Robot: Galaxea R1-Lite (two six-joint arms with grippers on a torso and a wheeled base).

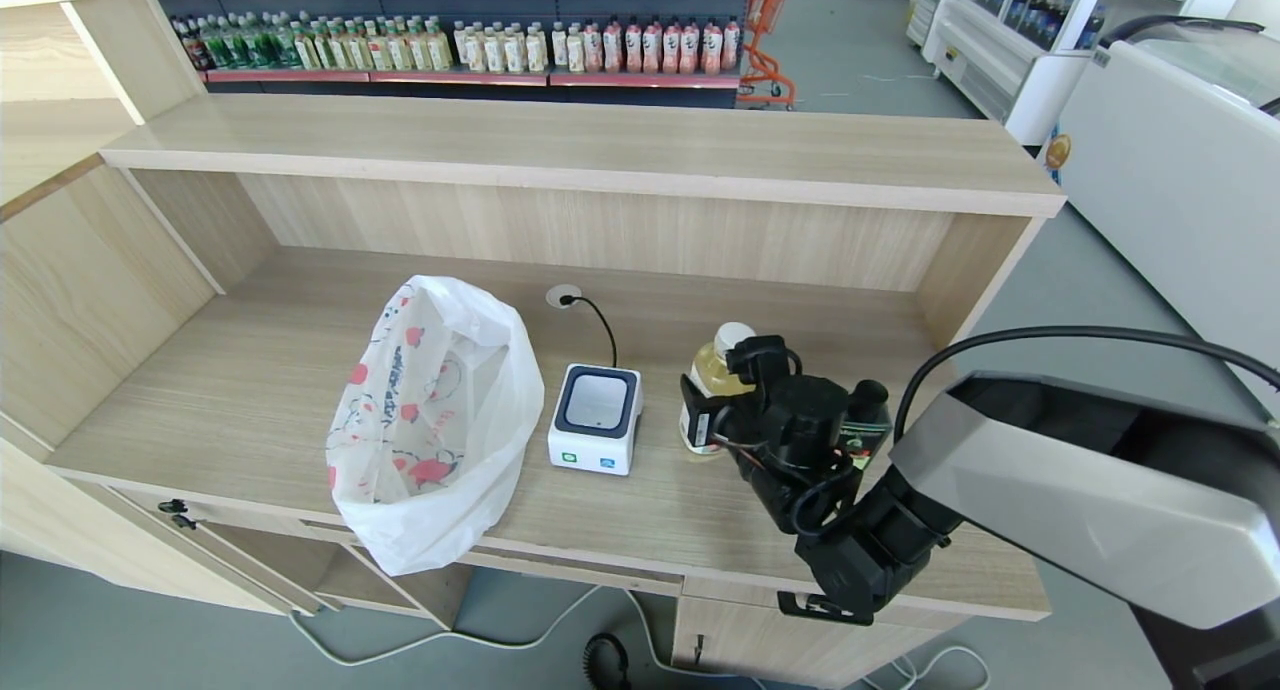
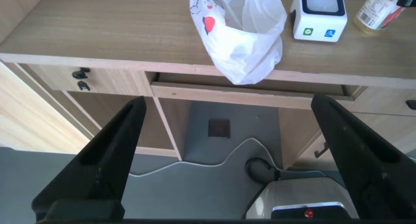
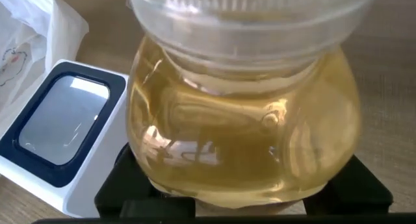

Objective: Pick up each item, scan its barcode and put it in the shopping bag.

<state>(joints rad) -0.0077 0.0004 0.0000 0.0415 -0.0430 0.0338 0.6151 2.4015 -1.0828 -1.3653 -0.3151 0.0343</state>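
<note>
Checkout counter [image 1: 250,390] of pale wood, seen from the head camera. A white shopping bag [image 1: 430,420] with a red print stands open at the counter's front edge, its lower part hanging over that edge. Just beside it, toward the robot's right, sits the scanner [image 1: 595,415], a white box with a dark-framed window facing up; a black cable [image 1: 603,325] runs from its back to a grommet near the rear wall. Next to the scanner, apart from it, stands the bottle [image 1: 712,375], upright on the counter, with a white cap and filled with pale yellow liquid. The right gripper [image 1: 715,410] is at the bottle, its jaws narrowed about the body; in the right wrist view a dark finger [image 3: 123,191] lies against each side of the bulging lower part. A dark-capped item [image 1: 872,400] stands behind the right gripper, largely hidden by it. The left gripper [image 2: 229,104] hangs above and in front of the counter, jaws spread wide and holding nothing; between its fingers [image 2: 97,165] the left wrist view shows the drawer front, the open space under the counter and a cord on the floor. Behind the counter stand a shelf [image 1: 450,45] of bottled drinks and, on the robot's right, white freezers [image 1: 1170,150].
</note>
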